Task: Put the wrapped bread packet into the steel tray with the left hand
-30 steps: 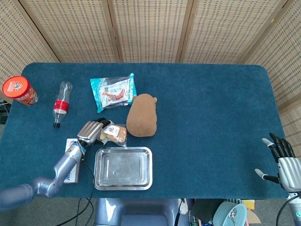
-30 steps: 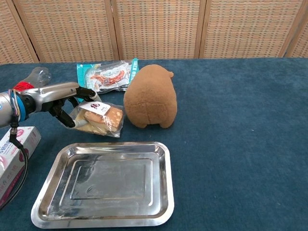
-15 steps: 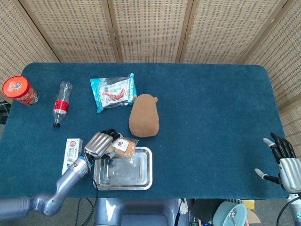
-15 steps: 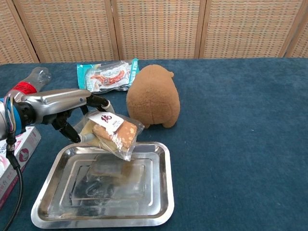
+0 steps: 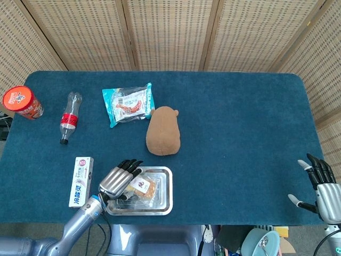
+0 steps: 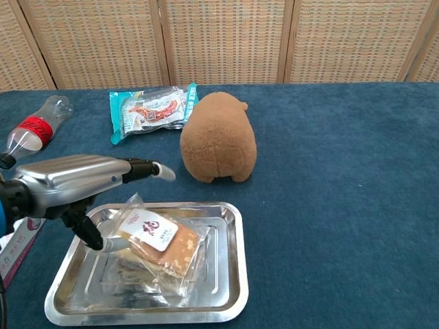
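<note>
The table (image 5: 240,122) is lying under a blue cloth, with the brown plush (image 6: 218,140) sitting near its middle, just beyond the tray (image 6: 230,274). The tray is sitting at the near edge, and the bread (image 6: 161,241) is lying inside it, tilted, its white label facing up. The left hand (image 6: 72,184) is reaching over the tray's left side, its fingers (image 5: 128,166) stretching out above the packet while the thumb is pointing down beside it; whether it is gripping the wrapper or only touching it is hard to tell from either view. The right hand (image 5: 322,184) is hovering off the table's near right corner, fingers spread and holding nothing. A snack bag (image 5: 129,102) is lying beyond the plush, a bottle (image 5: 69,116) and a red can (image 5: 22,102) are sitting to the far left, and a toothpaste box (image 5: 81,181) is lying just left of the tray.
</note>
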`<state>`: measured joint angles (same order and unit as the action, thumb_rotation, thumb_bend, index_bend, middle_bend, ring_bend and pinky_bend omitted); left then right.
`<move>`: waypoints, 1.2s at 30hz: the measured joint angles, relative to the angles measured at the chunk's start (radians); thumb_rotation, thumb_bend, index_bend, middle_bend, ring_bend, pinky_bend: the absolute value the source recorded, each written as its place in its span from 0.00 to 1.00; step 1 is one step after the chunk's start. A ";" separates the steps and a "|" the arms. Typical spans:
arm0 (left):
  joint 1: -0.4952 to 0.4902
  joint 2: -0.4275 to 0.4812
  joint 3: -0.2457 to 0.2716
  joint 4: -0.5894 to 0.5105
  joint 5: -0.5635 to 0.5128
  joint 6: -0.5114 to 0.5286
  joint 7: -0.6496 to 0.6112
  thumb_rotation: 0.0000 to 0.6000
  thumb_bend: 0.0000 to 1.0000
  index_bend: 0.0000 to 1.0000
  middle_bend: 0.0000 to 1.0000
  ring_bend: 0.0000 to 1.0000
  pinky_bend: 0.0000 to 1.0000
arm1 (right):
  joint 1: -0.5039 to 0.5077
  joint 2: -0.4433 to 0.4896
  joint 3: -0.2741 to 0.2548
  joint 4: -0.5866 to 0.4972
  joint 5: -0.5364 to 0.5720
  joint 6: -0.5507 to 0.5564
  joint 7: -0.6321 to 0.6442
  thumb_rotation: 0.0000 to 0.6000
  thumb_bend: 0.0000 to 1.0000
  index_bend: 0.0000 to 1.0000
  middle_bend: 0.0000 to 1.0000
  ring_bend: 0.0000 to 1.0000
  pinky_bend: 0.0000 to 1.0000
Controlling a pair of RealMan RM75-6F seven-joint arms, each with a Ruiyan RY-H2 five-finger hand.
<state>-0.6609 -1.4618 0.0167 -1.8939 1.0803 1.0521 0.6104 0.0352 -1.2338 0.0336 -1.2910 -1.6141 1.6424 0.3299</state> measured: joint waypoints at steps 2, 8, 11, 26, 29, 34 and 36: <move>0.005 0.029 0.006 -0.056 -0.010 0.030 0.045 1.00 0.23 0.00 0.00 0.00 0.00 | -0.002 0.000 0.001 -0.003 0.003 0.002 -0.002 1.00 0.09 0.11 0.00 0.00 0.00; 0.019 0.131 0.022 -0.186 -0.011 0.076 0.081 1.00 0.22 0.00 0.00 0.00 0.00 | 0.001 0.001 0.005 -0.020 0.005 -0.004 -0.019 1.00 0.09 0.11 0.00 0.00 0.00; 0.031 0.185 0.027 -0.208 0.028 0.101 0.072 1.00 0.24 0.00 0.00 0.00 0.00 | 0.001 0.008 0.006 -0.029 0.013 -0.014 -0.025 1.00 0.09 0.11 0.00 0.00 0.00; 0.251 0.447 0.074 -0.127 0.333 0.426 -0.059 1.00 0.29 0.00 0.00 0.00 0.00 | -0.011 0.024 0.006 -0.101 0.015 -0.006 -0.077 1.00 0.09 0.11 0.00 0.00 0.00; 0.314 0.474 0.091 -0.089 0.393 0.489 -0.111 1.00 0.29 0.00 0.00 0.00 0.00 | -0.008 0.024 0.005 -0.109 0.012 -0.014 -0.089 1.00 0.09 0.11 0.00 0.00 0.00; 0.369 0.482 0.106 -0.005 0.431 0.522 -0.210 1.00 0.29 0.00 0.00 0.00 0.00 | 0.009 0.024 0.007 -0.135 0.003 -0.034 -0.130 1.00 0.09 0.11 0.00 0.00 0.00; 0.379 0.475 0.105 0.032 0.438 0.522 -0.244 1.00 0.29 0.00 0.00 0.00 0.00 | 0.019 0.024 0.010 -0.148 0.003 -0.049 -0.145 1.00 0.09 0.11 0.00 0.00 0.00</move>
<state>-0.2817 -0.9864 0.1214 -1.8618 1.5184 1.5737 0.3660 0.0541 -1.2095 0.0440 -1.4390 -1.6107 1.5932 0.1850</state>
